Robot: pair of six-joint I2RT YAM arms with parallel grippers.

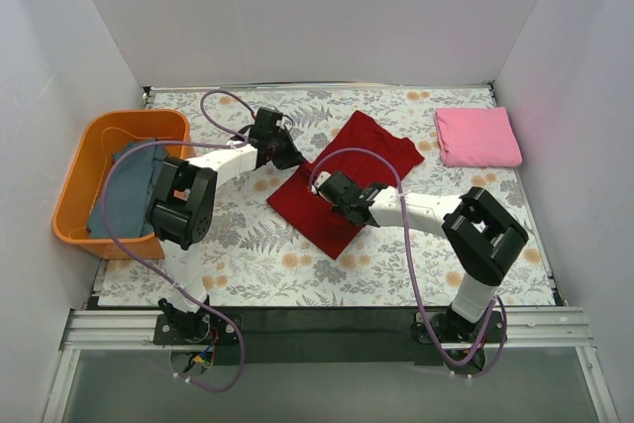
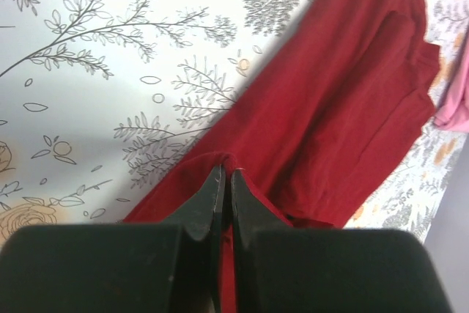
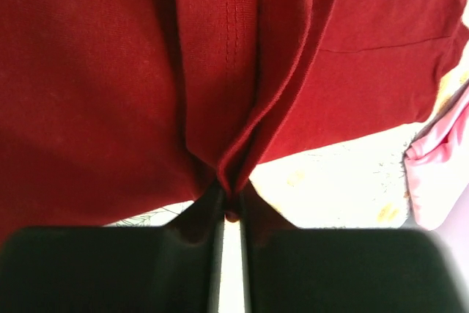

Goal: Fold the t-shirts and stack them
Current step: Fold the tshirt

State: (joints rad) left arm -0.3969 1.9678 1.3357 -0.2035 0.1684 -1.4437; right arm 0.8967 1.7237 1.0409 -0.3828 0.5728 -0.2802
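Observation:
The dark red t-shirt point(image 1: 352, 177) lies spread on the floral tablecloth in the middle of the table. My left gripper point(image 1: 293, 156) is shut on its left edge, the red cloth point(image 2: 344, 100) pinched between the fingertips point(image 2: 218, 190). My right gripper point(image 1: 340, 197) is shut on a bunched fold of the same shirt point(image 3: 220, 78) over its near part. The pink t-shirt point(image 1: 476, 136) lies folded at the back right; it also shows in the right wrist view point(image 3: 440, 174). The grey-blue t-shirt point(image 1: 121, 201) lies in the orange basket.
The orange plastic basket point(image 1: 99, 136) stands at the left edge of the table. The floral tablecloth point(image 1: 258, 255) covers the table. White walls close in the back and both sides. Purple cables loop over both arms.

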